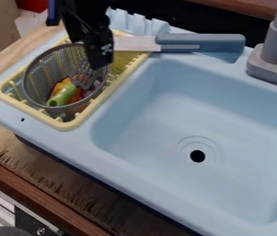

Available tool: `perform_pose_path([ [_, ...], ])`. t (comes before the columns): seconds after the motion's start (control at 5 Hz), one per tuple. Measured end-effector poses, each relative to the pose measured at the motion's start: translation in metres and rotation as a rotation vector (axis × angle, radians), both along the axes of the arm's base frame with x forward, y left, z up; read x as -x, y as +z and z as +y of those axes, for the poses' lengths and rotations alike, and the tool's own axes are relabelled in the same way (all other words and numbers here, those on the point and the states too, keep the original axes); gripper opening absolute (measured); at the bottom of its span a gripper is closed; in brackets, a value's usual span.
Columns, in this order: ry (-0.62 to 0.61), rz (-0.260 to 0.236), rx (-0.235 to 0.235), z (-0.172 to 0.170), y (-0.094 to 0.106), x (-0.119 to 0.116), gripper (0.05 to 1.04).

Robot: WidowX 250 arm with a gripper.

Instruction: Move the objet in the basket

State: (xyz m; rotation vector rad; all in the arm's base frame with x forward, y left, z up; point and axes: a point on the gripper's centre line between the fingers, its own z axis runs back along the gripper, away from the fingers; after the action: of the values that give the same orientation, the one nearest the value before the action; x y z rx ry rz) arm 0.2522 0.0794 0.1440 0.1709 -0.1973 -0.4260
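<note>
One black gripper (100,61) hangs over the wire basket (38,76), close to its rim. No one can tell from here how far apart its jaws are, or if they have hold of anything. The task does not say which thing to move. A green thing (60,96) and an orange thing (75,95) lie low inside the basket, so the move may be all but done. The grey slotted thing (86,80) is there too, just under the gripper, and it may be the one that counts. The basket sits in the yellow rack (13,98), whose sides likely help stop it from sliding into the sink (159,103). The knife (211,43) lies at the back, probably out of the way. The gripper should go up gently, or it could bump the rim.
</note>
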Motion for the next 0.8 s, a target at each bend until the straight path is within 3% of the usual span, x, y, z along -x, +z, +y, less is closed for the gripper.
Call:
perform_pose_path([
  [0.4,-0.013,0.034,-0.024,0.038,-0.013,-0.001,0.997],
  [0.6,-0.049,0.089,0.003,0.043,-0.02,0.0,0.997],
  [0.8,-0.065,0.088,0.02,0.043,-0.021,0.0,0.997],
])
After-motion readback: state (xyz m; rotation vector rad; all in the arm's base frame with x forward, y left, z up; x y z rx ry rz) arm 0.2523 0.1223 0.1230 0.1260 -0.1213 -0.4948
